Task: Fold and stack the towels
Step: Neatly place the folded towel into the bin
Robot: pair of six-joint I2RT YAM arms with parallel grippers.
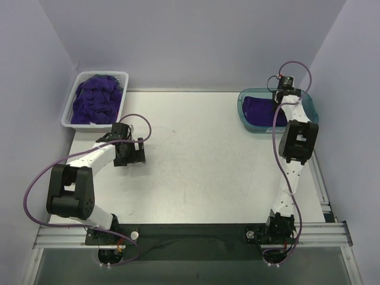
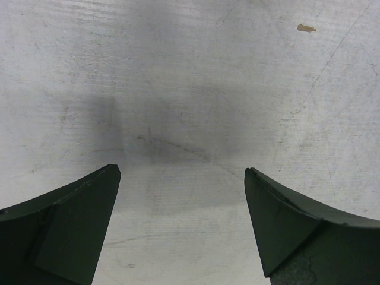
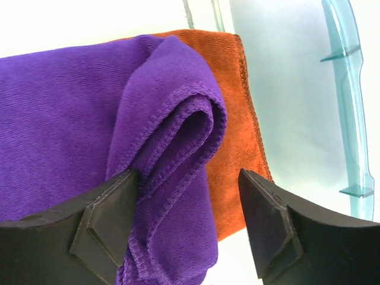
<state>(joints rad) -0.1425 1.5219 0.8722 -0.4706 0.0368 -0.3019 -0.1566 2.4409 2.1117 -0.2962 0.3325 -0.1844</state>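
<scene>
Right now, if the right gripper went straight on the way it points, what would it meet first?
Most likely the rolled edge of the purple towel, which lies between the open jaws of the right gripper; the orange towel lies under it.

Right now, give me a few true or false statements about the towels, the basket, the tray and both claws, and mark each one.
1. The left claw is open above bare table. True.
2. The white basket is empty. False: it holds a heap of purple towels.
3. In the teal tray, a folded purple towel lies on an orange towel. True.
4. The right claw is clamped on the orange towel. False: its jaws stand apart, either side of the folded purple towel's edge.
</scene>
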